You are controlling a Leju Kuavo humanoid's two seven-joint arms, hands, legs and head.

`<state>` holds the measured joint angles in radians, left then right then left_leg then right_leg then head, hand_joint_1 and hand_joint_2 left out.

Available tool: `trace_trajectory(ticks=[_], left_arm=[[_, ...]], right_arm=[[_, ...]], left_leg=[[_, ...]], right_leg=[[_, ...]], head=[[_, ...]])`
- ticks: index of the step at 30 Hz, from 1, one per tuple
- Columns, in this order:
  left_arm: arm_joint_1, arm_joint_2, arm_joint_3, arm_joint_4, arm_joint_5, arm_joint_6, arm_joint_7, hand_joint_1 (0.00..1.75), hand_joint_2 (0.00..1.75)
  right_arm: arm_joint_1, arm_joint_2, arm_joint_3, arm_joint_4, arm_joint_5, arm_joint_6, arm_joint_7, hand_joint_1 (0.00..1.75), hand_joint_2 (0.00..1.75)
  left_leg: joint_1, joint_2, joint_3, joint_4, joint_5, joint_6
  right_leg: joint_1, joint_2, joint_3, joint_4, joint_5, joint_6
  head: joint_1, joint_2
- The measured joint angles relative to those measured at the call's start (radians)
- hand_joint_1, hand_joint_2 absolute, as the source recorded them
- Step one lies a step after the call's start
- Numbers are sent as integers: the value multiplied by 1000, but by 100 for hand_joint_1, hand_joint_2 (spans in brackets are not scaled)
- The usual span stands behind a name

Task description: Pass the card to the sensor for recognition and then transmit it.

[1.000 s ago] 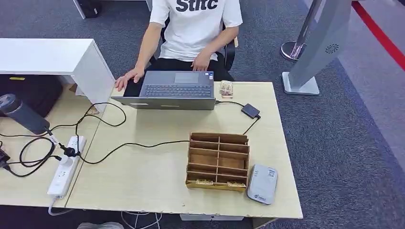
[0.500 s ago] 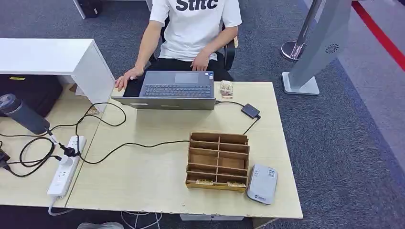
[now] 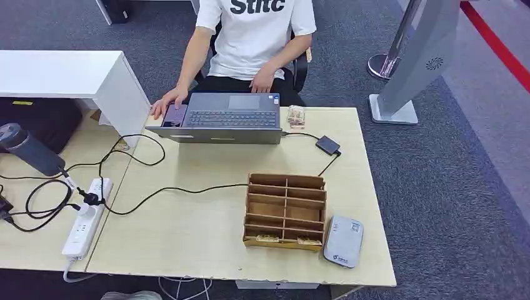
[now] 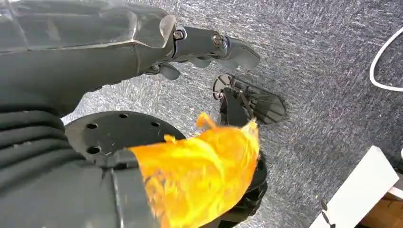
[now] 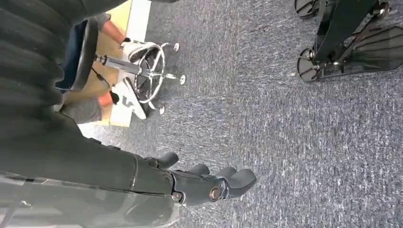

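Nothing is begun: both the left hand (image 4: pixel 209 45) and right hand (image 5: pixel 204 183) hang over the carpet, fingers loosely apart and empty, so next one must reach a card (image 3: pixel 267 238) in the organizer's (image 3: pixel 285 211) front row, beside the sensor (image 3: pixel 343 241).

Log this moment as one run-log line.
left hand open, hanging | right hand open, hanging | card reader beside wooden organizer

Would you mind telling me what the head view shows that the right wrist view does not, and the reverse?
The head view alone shows the table with the laptop, wooden card organizer and grey sensor. The right wrist view alone shows the robot's right hand, hanging over the floor with nothing in it, and a swivel chair base. Both share the grey carpet.
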<state>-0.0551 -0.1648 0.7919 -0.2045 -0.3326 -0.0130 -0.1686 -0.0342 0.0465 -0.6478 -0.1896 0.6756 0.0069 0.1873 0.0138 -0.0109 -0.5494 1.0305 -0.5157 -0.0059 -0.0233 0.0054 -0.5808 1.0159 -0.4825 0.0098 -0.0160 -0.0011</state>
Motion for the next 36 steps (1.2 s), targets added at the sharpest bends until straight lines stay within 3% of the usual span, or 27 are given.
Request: trace_trajectory(ticks=[2,3,29,30,36], left_arm=[[0,0,0,0,0,0,0,0,0],[0,0,0,0,0,0,0,0,175],[0,0,0,0,-41,10,0,0,175],[0,0,0,0,-42,10,0,0,0],[0,0,0,0,-43,9,3,0,0]], right_arm=[[0,0,-1,0,3,-2,0,0,175],[0,0,-1,0,3,-3,0,0,175],[-1,1,-27,0,20,-5,-3,0,175],[-1,1,-27,0,23,-5,-3,0,175],[-1,2,-28,0,27,-5,-3,0,175]], left_leg=[[0,0,0,0,0,0],[0,0,0,0,0,0],[0,0,0,0,0,0],[0,0,0,0,0,0],[0,0,0,0,0,0]], right_leg=[[0,0,0,0,0,0],[0,0,0,0,0,0],[0,0,0,0,0,0],[0,0,0,0,0,0],[0,0,0,0,0,0]], head=[[0,0],[0,0],[0,0],[0,0],[0,0]])
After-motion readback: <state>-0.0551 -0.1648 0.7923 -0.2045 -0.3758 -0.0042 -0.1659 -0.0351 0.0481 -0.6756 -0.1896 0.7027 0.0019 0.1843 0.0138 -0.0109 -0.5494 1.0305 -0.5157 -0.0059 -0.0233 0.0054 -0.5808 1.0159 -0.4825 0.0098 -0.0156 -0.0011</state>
